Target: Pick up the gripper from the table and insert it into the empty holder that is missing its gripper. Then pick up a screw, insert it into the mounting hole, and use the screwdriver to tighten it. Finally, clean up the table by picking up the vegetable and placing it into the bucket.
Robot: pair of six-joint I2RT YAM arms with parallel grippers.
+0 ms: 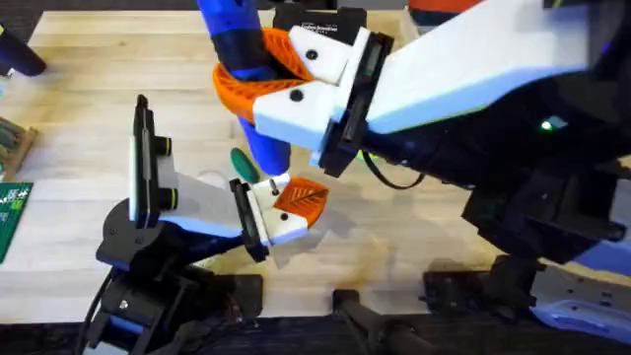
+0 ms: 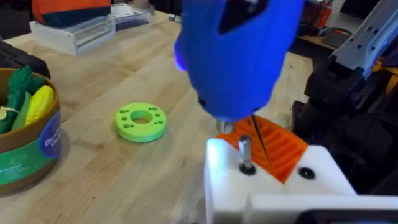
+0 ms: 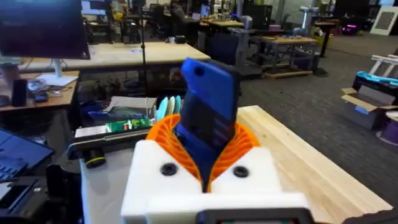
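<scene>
Blue screwdriver [image 1: 242,59] is clamped in the right gripper [image 1: 281,74], tip off the screw [image 2: 246,152]; keep it upright. Left gripper's state: cannot tell.

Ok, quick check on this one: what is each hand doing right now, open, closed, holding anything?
Right hand: closed on the blue screwdriver, tip down at the mounted gripper.
Left hand: cannot be told.
</scene>
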